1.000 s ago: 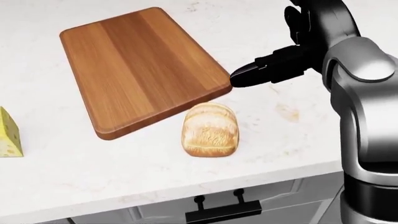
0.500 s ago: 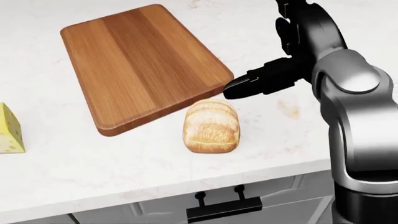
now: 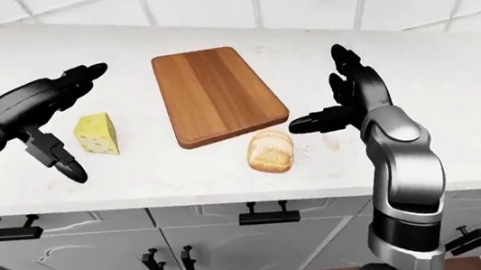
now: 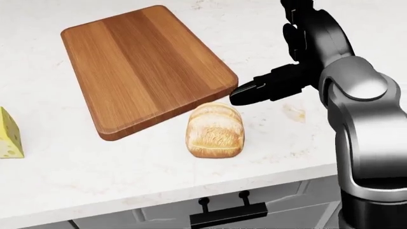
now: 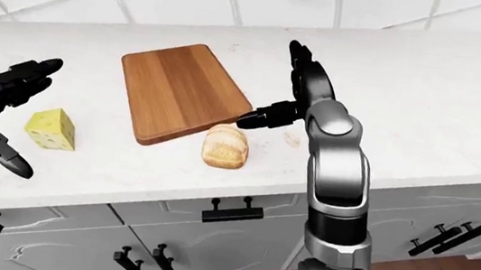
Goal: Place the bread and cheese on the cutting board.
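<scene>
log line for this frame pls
phase: reach | right hand open, right of and behind bread, no contact | left hand open near cheese | cutting board bare

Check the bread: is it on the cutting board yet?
Not yet. The bread lies on the counter just off the cutting board edge, with the open right hand to the right of and behind it.

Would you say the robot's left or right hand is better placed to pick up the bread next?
Right. The right hand hovers open to the right of and behind the bread, beside the cutting board. The left hand is open near the cheese, farther from it.
</scene>
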You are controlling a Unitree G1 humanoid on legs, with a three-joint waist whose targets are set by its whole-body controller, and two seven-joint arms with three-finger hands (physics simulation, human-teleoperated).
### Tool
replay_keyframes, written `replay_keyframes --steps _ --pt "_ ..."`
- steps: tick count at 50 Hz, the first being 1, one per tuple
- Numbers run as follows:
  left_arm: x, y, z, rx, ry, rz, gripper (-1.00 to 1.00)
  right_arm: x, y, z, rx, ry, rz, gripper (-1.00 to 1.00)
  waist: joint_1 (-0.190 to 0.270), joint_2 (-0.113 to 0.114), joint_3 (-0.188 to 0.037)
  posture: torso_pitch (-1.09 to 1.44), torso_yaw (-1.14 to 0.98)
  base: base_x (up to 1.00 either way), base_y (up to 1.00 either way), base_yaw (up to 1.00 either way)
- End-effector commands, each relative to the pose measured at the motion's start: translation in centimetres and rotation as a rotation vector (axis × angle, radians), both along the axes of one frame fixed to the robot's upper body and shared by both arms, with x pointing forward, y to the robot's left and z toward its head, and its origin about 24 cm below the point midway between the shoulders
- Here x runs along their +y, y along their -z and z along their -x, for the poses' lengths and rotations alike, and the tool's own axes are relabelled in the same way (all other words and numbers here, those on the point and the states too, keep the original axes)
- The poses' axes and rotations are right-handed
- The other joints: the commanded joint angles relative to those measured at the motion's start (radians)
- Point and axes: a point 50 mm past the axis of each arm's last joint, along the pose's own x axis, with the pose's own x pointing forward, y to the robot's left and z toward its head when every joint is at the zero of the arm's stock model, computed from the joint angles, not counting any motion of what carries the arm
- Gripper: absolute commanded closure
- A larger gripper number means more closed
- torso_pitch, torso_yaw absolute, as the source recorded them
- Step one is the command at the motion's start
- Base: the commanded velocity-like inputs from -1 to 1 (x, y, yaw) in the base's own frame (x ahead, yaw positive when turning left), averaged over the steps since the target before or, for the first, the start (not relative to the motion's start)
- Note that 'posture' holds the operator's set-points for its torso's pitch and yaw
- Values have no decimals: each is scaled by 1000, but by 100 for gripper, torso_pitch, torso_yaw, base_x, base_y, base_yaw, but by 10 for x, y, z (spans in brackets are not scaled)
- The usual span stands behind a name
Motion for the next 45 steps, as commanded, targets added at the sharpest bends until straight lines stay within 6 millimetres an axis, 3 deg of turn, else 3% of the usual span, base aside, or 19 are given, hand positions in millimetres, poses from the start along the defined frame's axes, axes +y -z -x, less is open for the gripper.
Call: replay_keyframes --steps 1,13,45 --pt "-2 -20 3 -93 2 -35 -100 1 -23 4 -110 -8 7 -100 0 6 -30 0 0 0 0 0" --pt "-14 -12 1 -71 31 -34 -100 2 -21 4 -106 -10 14 -100 0 2 -30 0 0 0 0 0" --pt "-15 11 -6 -53 4 -28 -100 6 -16 5 -101 -20 19 -100 0 4 -32 0 0 0 0 0"
